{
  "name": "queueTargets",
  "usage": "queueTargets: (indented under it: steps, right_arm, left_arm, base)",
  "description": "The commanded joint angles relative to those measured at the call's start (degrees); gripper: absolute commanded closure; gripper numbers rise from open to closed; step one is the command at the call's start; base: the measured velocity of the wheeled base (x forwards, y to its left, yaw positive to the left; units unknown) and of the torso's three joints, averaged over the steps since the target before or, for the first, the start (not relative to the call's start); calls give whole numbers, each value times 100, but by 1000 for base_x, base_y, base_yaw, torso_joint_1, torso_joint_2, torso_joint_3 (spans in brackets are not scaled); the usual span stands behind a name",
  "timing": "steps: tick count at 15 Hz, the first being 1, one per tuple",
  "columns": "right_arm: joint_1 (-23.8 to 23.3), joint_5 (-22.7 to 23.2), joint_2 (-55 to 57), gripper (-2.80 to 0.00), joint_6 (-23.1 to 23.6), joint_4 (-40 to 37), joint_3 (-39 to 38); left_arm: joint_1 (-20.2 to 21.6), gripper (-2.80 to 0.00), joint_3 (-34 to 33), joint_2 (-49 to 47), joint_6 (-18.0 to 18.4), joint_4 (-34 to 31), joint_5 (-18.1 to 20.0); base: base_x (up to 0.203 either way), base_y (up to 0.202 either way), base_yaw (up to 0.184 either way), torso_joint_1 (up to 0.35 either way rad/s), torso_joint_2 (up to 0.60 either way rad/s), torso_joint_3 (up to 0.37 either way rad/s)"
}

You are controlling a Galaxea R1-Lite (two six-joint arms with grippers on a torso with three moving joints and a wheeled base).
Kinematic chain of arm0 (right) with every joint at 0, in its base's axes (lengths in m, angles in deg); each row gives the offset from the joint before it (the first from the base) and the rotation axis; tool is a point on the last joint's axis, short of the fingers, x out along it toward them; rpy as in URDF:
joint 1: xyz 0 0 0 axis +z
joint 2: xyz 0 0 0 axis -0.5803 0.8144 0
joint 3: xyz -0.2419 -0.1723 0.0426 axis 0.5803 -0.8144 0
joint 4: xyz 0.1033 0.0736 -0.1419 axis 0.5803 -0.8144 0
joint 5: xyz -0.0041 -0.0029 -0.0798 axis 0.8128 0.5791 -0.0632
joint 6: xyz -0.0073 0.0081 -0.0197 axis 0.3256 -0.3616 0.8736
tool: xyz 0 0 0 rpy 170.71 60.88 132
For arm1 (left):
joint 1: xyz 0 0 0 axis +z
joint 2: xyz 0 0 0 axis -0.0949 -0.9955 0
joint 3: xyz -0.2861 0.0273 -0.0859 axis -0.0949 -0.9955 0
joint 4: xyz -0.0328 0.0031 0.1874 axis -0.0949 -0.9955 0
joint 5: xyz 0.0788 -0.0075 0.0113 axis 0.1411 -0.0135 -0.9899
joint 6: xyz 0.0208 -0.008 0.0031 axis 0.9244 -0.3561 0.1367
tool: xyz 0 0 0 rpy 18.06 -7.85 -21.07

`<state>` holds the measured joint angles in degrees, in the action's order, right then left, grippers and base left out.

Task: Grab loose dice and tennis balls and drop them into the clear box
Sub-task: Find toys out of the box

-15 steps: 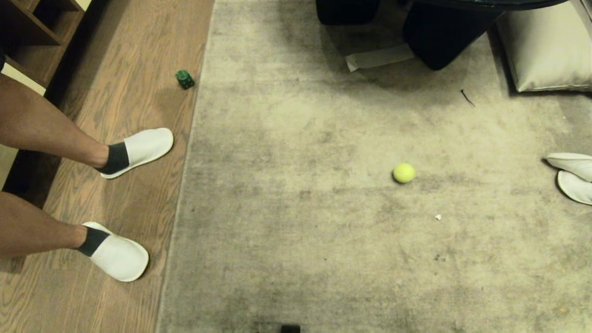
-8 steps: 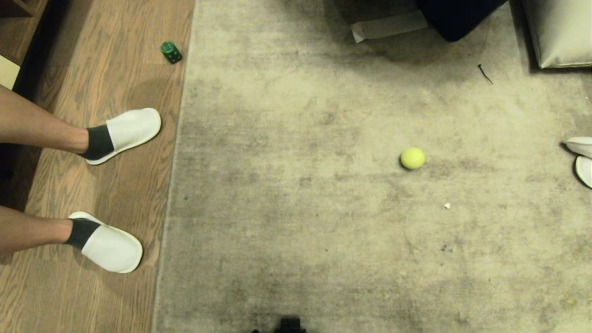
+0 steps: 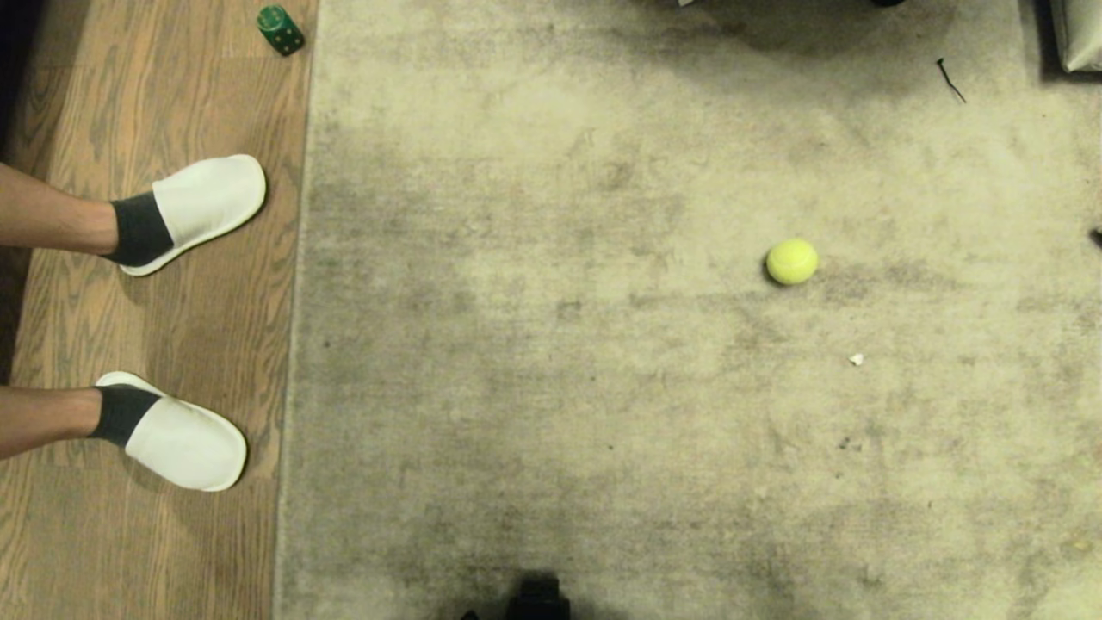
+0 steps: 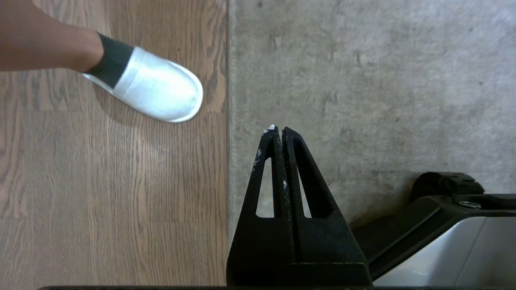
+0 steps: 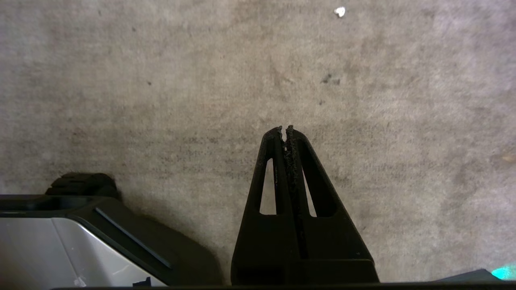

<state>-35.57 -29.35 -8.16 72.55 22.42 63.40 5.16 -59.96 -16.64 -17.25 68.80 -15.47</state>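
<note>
Jaws clenched empty on our left gripper and right gripper, parked low since nothing's within reach. Tennis ball sits loose on carpet, right; green die far left on wood floor; clear box unseen.

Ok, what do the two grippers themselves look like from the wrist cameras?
Both are matte black. The left gripper has two tapered triangular fingers, each with a long cut-out slot and small pale scuffs along the edges. The right gripper has the same shape, with rough, crumbly wear along its inner edges. No cables or markings show.
</note>
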Motion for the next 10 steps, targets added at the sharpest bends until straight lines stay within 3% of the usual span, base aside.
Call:
queueTargets:
  steps: [1,10]
  right_arm:
    - [1,0,9,0,9,0,0]
    - [1,-8,6,0,31,-188,69]
  left_arm:
    - [3,0,-9,0,-3,0,-9]
    - [3,0,-9,0,-3,0,0]
  base:
    - [0,0,0,4,7,-227]
    - [0,0,0,2,4,-199]
